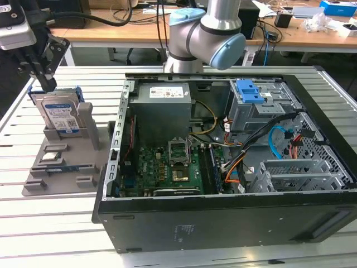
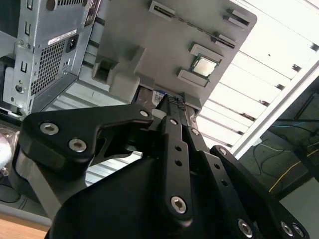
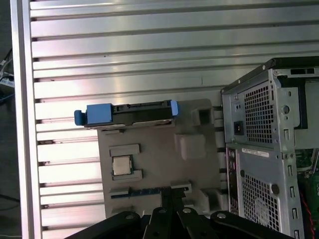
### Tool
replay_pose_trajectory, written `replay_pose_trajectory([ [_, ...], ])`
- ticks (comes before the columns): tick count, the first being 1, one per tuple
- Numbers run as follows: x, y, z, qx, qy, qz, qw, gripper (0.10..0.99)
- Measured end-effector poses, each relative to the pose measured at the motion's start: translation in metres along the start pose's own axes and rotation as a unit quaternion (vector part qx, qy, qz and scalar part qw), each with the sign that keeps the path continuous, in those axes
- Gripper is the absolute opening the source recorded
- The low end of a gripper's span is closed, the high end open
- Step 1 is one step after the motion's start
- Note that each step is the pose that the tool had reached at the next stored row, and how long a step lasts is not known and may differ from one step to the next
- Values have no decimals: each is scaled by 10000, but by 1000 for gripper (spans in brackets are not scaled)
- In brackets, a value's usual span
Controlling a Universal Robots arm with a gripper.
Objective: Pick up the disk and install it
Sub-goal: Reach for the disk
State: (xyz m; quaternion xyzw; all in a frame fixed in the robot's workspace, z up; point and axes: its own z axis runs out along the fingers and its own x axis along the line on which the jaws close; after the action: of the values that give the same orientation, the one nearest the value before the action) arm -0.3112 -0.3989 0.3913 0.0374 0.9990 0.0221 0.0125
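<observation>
Gripper (image 1: pixel 46 84): black, poised just above the top edge of the disk (image 1: pixel 60 114), at the exterior view's left. It is fully shut on nothing; I cannot tell whether it touches the disk.
Disk: stands upright on edge in a slot of the grey holder (image 1: pixel 62 174), with blue rails at both ends.
Holder: sits on the slatted aluminium table (image 1: pixel 56 223), just beside the open computer case (image 1: pixel 223 218).
Chip (image 3: pixel 121 165): small square processor, flat in a holder recess.

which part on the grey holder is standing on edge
The disk: blue-framed, it stands upright in a slot at one end of the holder. The square chip lies flat in its recess.
</observation>
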Motion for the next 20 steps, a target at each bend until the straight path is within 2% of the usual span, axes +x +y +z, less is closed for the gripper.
replay_pose_trajectory([
  [7,260,-19,-2,1,0,0,10000,102],
  [10,326,-25,-2,0,0,0,10000,102],
  [12,400,-30,-2,0,0,0,10000,102],
  [20,554,-42,-1,0,0,0,10000,102],
])
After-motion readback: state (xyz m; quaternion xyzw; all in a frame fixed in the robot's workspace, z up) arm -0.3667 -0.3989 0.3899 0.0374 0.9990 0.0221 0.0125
